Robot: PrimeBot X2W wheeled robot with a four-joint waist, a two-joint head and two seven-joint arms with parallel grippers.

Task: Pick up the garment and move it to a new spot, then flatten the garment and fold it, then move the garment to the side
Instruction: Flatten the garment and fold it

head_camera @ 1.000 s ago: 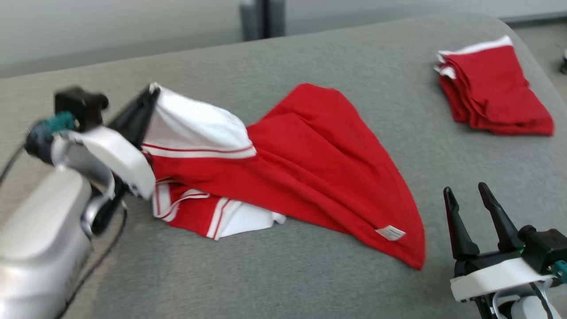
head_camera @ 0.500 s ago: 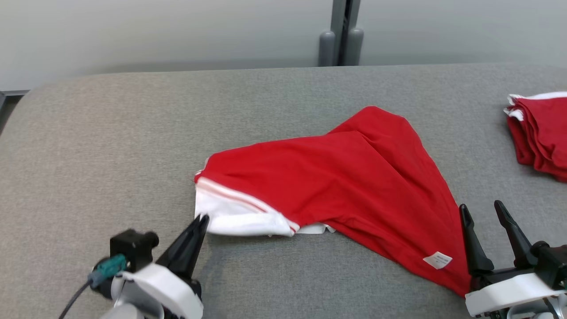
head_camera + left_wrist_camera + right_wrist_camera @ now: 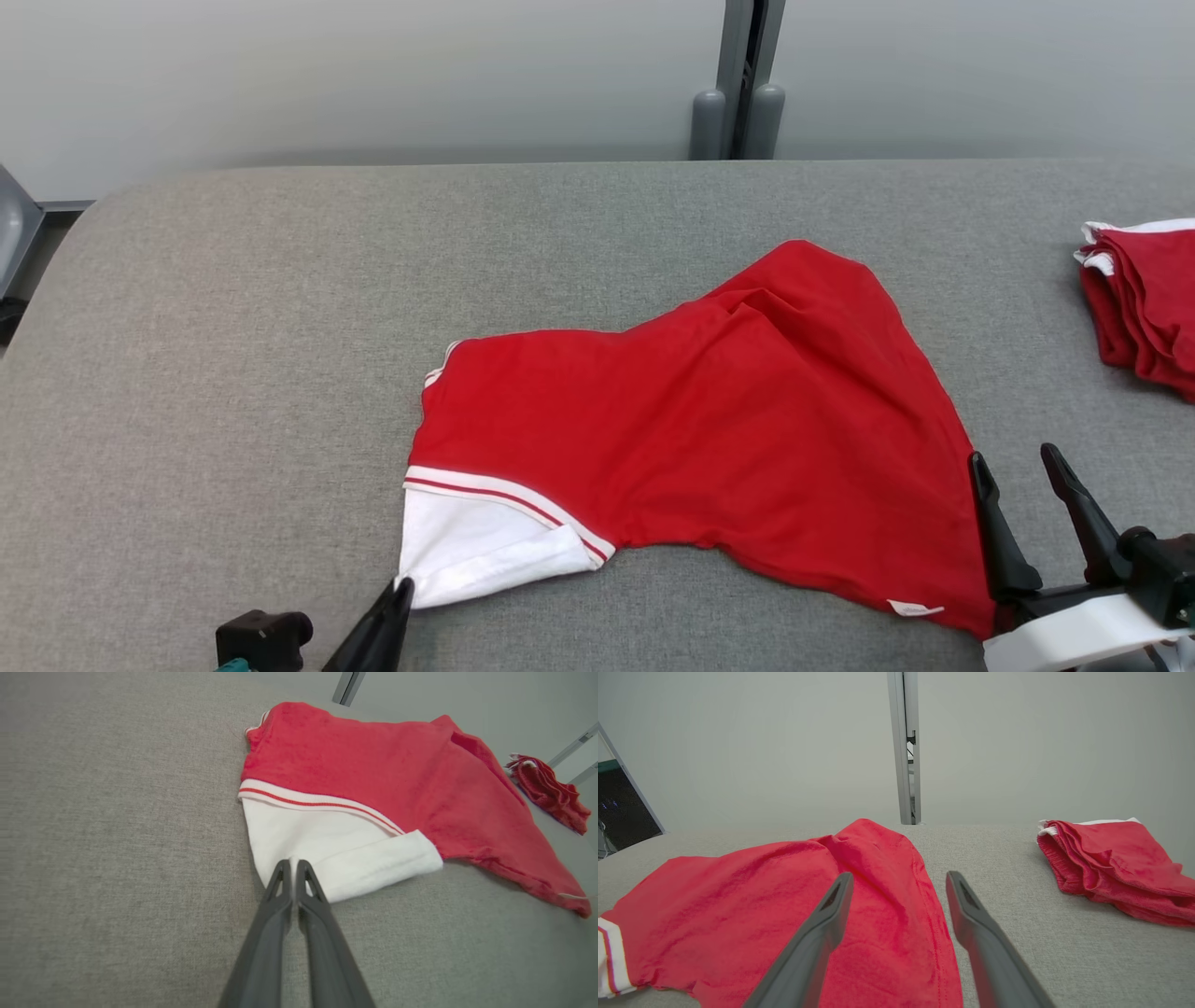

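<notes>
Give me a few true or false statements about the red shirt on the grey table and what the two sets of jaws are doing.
1. The left jaws are shut on the edge of the shirt's white sleeve. True.
2. The right jaws are clamped on the shirt's red hem. False: they stand open near the hem's corner, holding nothing.
3. A pile of red cloth lies on the table to the right of the shirt, apart from it. True.
4. The shirt is neatly folded. False: it lies spread out and rumpled.
</notes>
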